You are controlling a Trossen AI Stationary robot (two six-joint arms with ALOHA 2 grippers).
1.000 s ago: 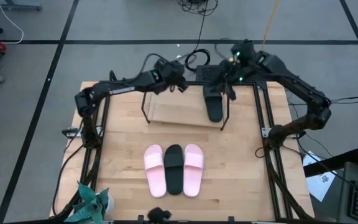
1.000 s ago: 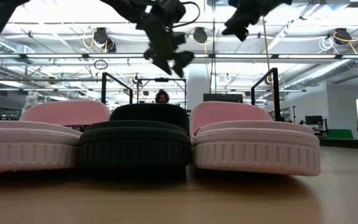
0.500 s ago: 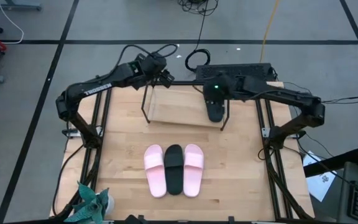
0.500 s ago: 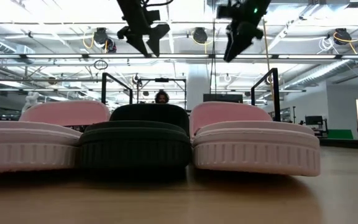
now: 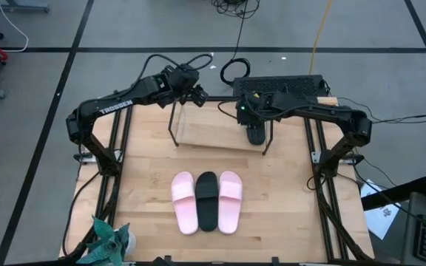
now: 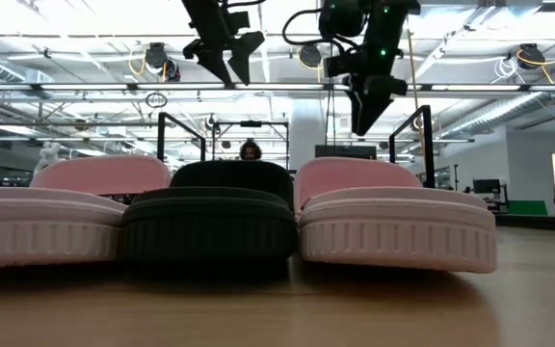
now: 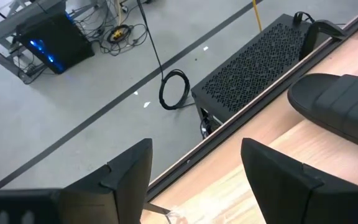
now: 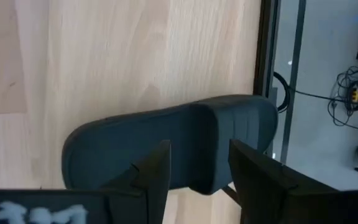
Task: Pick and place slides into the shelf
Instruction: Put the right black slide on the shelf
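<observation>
The black slide [image 5: 256, 131] lies on the right end of the shelf's board [image 5: 205, 134], also seen in the left wrist view [image 7: 340, 106]. My right gripper [image 5: 244, 112] is open and hangs just above this black slide [image 8: 135, 143], with one finger on either side of its strap and no contact that I can see. In the low view my right gripper [image 6: 364, 116] points down. My left gripper [image 5: 196, 94] is open and held high over the shelf's far left corner [image 6: 229, 58]. Two pink slides [image 5: 183, 203] [image 5: 230, 201] and a second black slide [image 5: 207, 201] lie side by side, soles down, on the near table.
A black perforated box [image 5: 279, 85] sits along the table's far edge behind the shelf. Black frame rails [image 5: 320, 148] run down both table sides. A green crumpled object [image 5: 109, 240] lies at the near left corner. Bare wood [image 5: 146, 170] shows between shelf and slides.
My right gripper has come down over the black slide on the shelf. My left gripper has drawn back toward the left and risen. The slides have stayed in place.
</observation>
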